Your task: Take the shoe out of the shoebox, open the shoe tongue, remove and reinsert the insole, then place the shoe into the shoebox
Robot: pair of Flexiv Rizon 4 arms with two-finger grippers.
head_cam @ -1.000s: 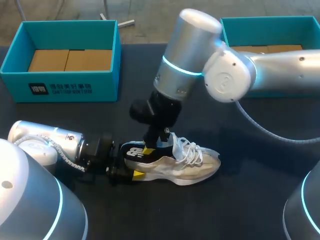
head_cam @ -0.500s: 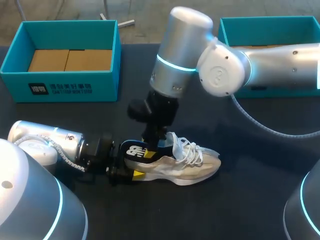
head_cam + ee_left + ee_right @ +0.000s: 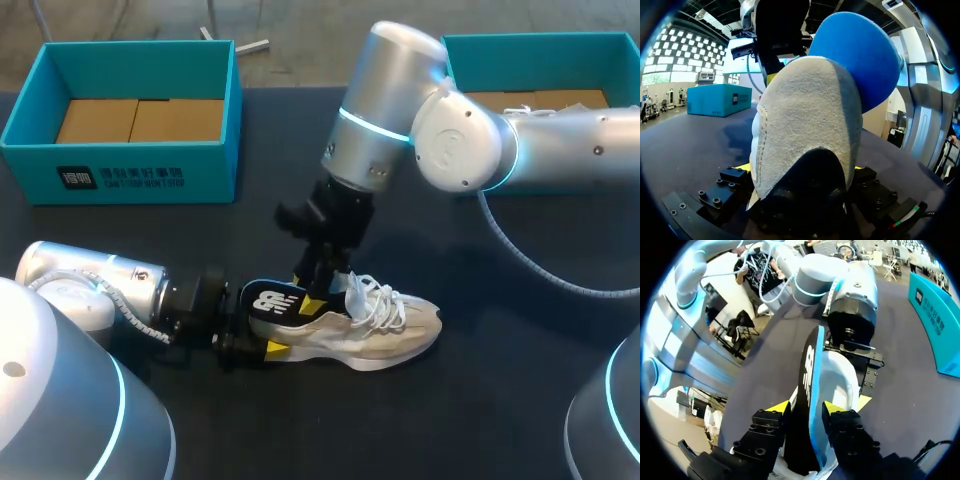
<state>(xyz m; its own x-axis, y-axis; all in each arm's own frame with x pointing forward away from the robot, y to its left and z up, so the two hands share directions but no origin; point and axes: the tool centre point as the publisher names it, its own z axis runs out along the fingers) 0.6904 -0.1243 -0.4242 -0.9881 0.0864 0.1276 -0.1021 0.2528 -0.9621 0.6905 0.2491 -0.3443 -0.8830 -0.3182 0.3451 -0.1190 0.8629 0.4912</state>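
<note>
Dark tabletop [image 3: 520,390] carries two teal boxes at its far edge, the left box [image 3: 150,172] and the right box [image 3: 545,40]. Well apart from both, the shoe [image 3: 375,328] stands upright on its sole with its toe to the right. It has a grey-beige upper, white laces and a black heel. The insole [image 3: 272,298], black on top with a white logo and blue beneath, sticks up out of the shoe over the heel. The left arm lies low along the tabletop, and the left claw [image 3: 262,346] clamps the heel from both sides. The right arm slants steeply down from above, and the right claw [image 3: 318,297] pinches the insole between its yellow tips.
</note>
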